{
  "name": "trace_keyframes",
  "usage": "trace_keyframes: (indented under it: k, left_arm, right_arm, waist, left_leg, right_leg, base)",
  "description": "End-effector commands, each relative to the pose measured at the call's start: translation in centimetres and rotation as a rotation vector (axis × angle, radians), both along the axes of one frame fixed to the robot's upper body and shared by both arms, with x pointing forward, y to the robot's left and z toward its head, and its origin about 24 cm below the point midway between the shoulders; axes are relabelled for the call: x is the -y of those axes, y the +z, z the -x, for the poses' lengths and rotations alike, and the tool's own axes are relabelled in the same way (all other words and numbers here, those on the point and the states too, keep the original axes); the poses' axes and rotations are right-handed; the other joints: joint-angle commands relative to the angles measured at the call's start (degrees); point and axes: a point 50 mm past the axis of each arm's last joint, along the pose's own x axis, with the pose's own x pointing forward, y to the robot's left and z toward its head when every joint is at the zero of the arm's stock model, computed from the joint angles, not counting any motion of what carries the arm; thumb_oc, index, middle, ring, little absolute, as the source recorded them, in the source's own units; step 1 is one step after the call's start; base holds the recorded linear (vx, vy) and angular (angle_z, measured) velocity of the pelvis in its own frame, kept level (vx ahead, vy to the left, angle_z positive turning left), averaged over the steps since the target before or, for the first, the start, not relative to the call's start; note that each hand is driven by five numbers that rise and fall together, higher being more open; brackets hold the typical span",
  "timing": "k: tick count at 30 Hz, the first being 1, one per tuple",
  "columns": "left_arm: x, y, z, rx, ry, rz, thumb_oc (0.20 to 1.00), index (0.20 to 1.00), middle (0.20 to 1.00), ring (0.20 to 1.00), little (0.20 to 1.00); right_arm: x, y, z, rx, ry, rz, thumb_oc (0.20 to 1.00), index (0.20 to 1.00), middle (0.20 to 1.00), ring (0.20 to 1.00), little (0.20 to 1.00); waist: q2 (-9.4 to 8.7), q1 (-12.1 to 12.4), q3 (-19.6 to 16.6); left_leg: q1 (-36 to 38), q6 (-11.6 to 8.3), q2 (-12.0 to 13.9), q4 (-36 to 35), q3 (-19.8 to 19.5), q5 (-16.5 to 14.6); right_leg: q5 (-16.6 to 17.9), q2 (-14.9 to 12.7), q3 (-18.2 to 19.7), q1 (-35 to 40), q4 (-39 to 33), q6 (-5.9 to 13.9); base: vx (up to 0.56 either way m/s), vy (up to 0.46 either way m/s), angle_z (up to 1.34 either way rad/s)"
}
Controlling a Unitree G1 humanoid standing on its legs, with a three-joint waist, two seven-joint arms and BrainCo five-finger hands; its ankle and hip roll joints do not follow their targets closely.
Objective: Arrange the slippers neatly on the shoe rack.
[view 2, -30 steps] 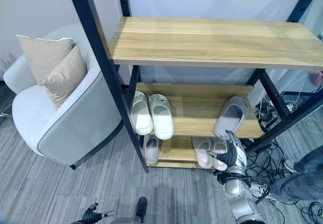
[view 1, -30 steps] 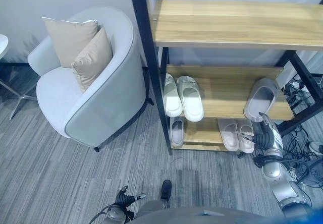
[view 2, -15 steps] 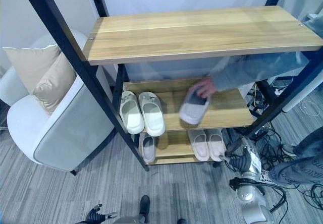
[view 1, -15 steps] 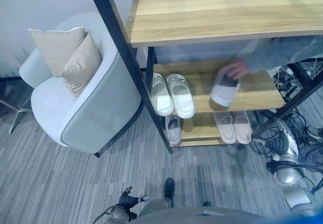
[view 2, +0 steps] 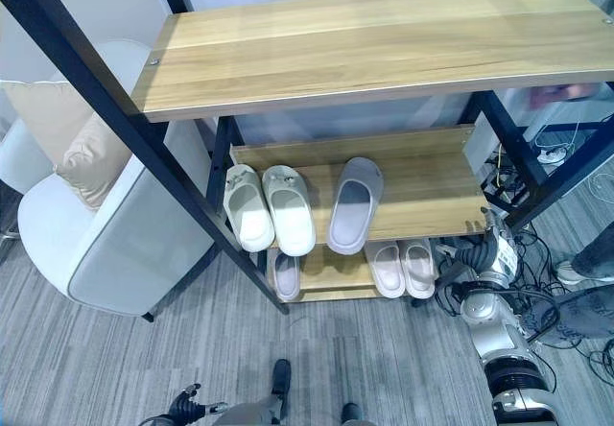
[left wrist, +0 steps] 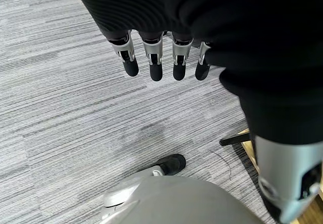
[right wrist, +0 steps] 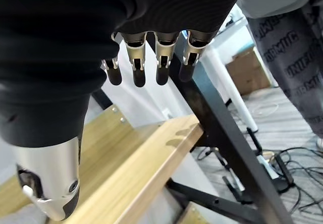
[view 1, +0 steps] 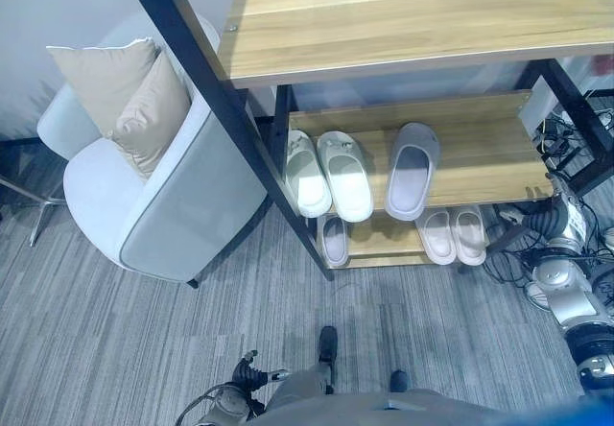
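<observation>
3 wooden shelves make up the black-framed shoe rack (view 2: 182,205), and the slippers sit on the lower 2. On the middle shelf a white pair (view 2: 268,205) lies side by side at the robot's left end, toes pointing back toward the wall. Just beside it, nearer the shelf's middle, lies a single grey slipper (view 2: 354,202), tilted slightly, its heel at the front edge.

On the bottom shelf a single small grey slipper (view 2: 286,276) lies at the left end, and a pale pink pair (view 2: 404,267) rests side by side toward the right, partly tucked under the shelf above.

Neither hand holds anything. The right hand (view 2: 483,249) is raised just outside the rack's right front post, level with the lower shelves; its own wrist view shows the fingers (right wrist: 161,62) straight and slightly spread, pointing at the black frame and wooden shelf edge — touching nothing. The left hand (view 1: 251,378) hangs low over the grey carpet (view 1: 115,349), well apart from the rack; its fingers (left wrist: 154,65) are straight and relaxed.

A pale grey armchair (view 1: 163,196) with 2 beige cushions (view 1: 129,90) stands just left of the rack. A person's leg (view 2: 595,263) stands at the far right.
</observation>
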Motion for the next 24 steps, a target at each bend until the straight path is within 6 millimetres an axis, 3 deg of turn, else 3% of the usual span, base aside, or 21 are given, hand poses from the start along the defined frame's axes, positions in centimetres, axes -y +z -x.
trace_keyframes:
  k: [1,5,13,17,24]
  left_arm:
    - [1.8,-0.4,0.0,-0.030,-0.009,0.037,1.000,1.000,1.000,1.000,1.000]
    - [1.5,-0.4,0.2,-0.036,-0.007,0.030,1.000,1.000,1.000,1.000,1.000]
    - [0.4,-0.1,-0.6,-0.014,0.020,0.006,1.000,1.000,1.000,1.000,1.000]
    - [-0.1,0.1,-1.1,-0.003,0.016,-0.012,1.000,1.000,1.000,1.000,1.000]
    - [-0.4,0.4,-2.2,0.036,0.028,-0.023,1.000,1.000,1.000,1.000,1.000]
  right_arm:
    - [-1.1,1.6,-0.4,0.081,0.083,-0.017,1.000,1.000,1.000,1.000,1.000]
    - [-2.4,2.0,-1.0,0.101,0.141,-0.035,1.000,1.000,1.000,1.000,1.000]
    - [-5.2,4.7,-3.7,0.192,0.247,-0.051,1.000,1.000,1.000,1.000,1.000]
    - [-5.2,5.7,-5.2,0.208,0.226,-0.025,1.000,1.000,1.000,1.000,1.000]
    - [-4.7,7.3,-6.7,0.229,0.189,-0.005,1.000,1.000,1.000,1.000,1.000]
  waist:
    - [-1.85,1.17,-1.26]
    - [-2.71,1.48,-1.38]
    - [-5.00,3.17,-0.32]
    - [-6.53,4.98,1.17]
    - [-6.63,6.32,2.90]
  left_leg:
    - [3.63,-1.78,1.37,0.37,-1.17,-8.13]
    - [4.05,-1.63,1.12,0.37,-1.44,-8.50]
    - [2.38,-1.29,0.89,0.37,-2.24,-8.42]
    - [0.27,-1.28,0.60,0.37,-3.25,-7.89]
    - [-2.14,-1.32,-0.15,0.37,-4.21,-7.24]
  right_leg:
    - [1.98,-2.55,-0.65,-4.27,0.42,2.80]
    - [1.80,-2.76,-1.17,-3.57,0.42,2.93]
    - [2.37,-3.17,-1.94,-4.82,0.42,3.36]
    - [2.64,-3.30,-2.80,-6.26,0.42,3.54]
    - [3.37,-3.95,-3.78,-7.98,0.42,3.80]
  base:
    - [0.04,0.029,0.03]
    - [0.04,0.040,0.09]
    - [0.02,0.054,0.03]
    - [0.00,0.038,0.09]
    - [-0.01,0.030,0.16]
